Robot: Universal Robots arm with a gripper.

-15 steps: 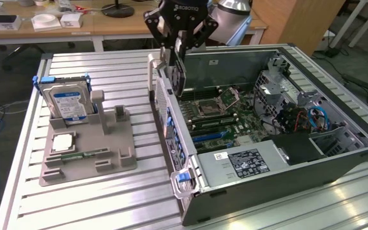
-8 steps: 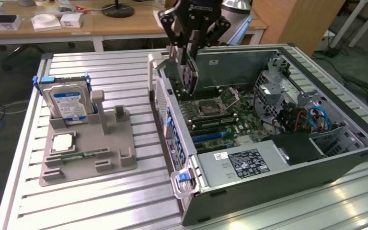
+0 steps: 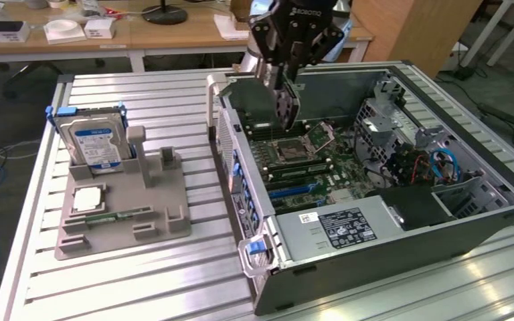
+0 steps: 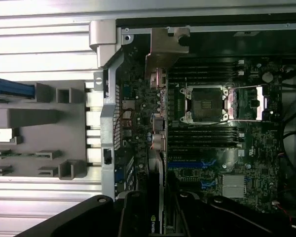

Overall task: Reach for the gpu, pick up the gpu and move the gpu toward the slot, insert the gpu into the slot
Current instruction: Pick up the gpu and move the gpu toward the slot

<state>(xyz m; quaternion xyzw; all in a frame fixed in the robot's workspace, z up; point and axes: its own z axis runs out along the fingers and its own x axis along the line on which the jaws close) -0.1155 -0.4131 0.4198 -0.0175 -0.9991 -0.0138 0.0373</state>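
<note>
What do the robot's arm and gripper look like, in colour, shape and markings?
The gripper is black and blocky, with two jointed black fingers and white ROBOTIQ lettering on its body. Behind it, the arm's wrist is rounded and pale silver-grey.

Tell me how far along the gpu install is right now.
Done: the gpu is picked up and sits over the open case. In hand: the gripper is shut on it, holding it upright above the motherboard. Left: it looks not yet seated in the board.
</note>
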